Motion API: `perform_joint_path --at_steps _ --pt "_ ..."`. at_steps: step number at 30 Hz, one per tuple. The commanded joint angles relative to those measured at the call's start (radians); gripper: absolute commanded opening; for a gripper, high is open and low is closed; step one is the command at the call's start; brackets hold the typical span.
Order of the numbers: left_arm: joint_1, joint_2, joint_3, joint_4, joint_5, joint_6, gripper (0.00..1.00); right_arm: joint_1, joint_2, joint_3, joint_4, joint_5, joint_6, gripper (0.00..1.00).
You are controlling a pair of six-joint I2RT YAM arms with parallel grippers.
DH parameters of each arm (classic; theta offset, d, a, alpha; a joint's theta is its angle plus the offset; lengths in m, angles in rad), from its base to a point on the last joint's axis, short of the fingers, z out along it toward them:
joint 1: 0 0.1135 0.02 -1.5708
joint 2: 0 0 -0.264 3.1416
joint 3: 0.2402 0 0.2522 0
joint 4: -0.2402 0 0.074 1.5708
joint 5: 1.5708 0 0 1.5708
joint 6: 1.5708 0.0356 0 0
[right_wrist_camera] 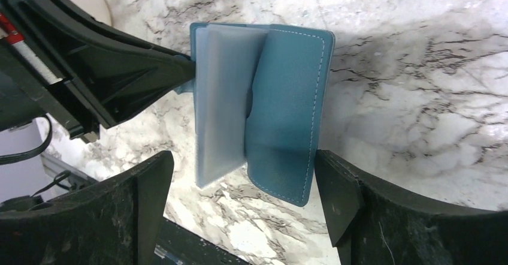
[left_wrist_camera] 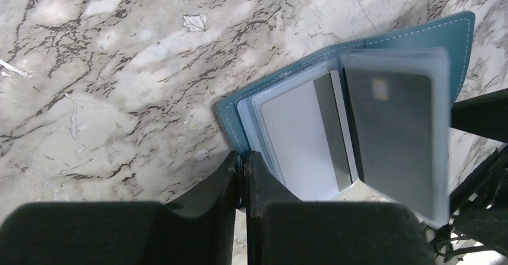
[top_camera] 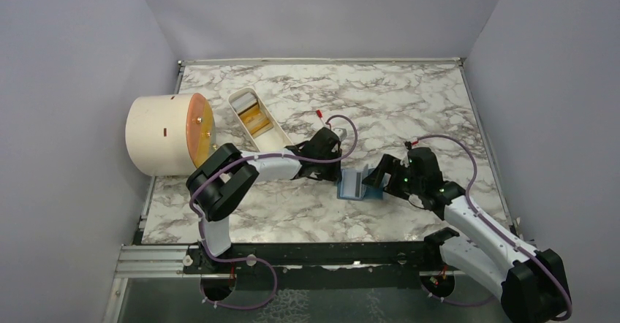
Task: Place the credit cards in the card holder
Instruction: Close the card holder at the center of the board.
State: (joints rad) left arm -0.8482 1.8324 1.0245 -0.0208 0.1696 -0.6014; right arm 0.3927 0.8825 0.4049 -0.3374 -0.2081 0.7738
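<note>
From the overhead camera, the card holder (top_camera: 356,185) stands open on the marble tabletop (top_camera: 409,104), close to the near edge and a little right of the middle, between the two arms. The left gripper (top_camera: 338,171) meets it from one side and the right gripper (top_camera: 379,179) from the other. A white oval tray (top_camera: 281,137) lies toward the far left corner with a yellow-orange credit card (top_camera: 257,123) inside it. A paler thing at the tray's far end is too small to make out. A cream cylinder (top_camera: 157,133) with a round orange face lies on its side at the left edge, just beside the tray.

In the left wrist view, the left gripper (left_wrist_camera: 242,163) has its fingers pressed together, clenched on a corner of the card holder (left_wrist_camera: 419,34) at the teal cover's edge. The holder is spread wide and its clear sleeves (left_wrist_camera: 293,139) are fanned out. A dark grey credit card (left_wrist_camera: 389,139) sits inside the raised sleeve, and a narrow grey strip shows in the sleeve behind it.

In the right wrist view, the right gripper (right_wrist_camera: 242,157) is released, its fingers (right_wrist_camera: 150,187) standing wide apart with the card holder (right_wrist_camera: 287,97) between them. The cover's stitched edge is just beside one finger, and whether they touch cannot be told. The left gripper (right_wrist_camera: 180,67) comes to a point against the holder's opposite edge, by the pale sleeves.
</note>
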Motion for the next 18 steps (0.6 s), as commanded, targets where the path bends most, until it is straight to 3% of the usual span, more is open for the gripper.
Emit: perform_joint_path --at_steps 1,18 --pt "-0.022 -0.023 -0.025 0.020 0.094 -0.040 0.01 0.004 0.004 0.033 0.105 -0.130 0.002 0.87" --pt "-0.014 -0.048 -0.129 0.171 0.170 -0.171 0.02 0.004 0.154 0.037 0.288 -0.260 -0.013 0.83"
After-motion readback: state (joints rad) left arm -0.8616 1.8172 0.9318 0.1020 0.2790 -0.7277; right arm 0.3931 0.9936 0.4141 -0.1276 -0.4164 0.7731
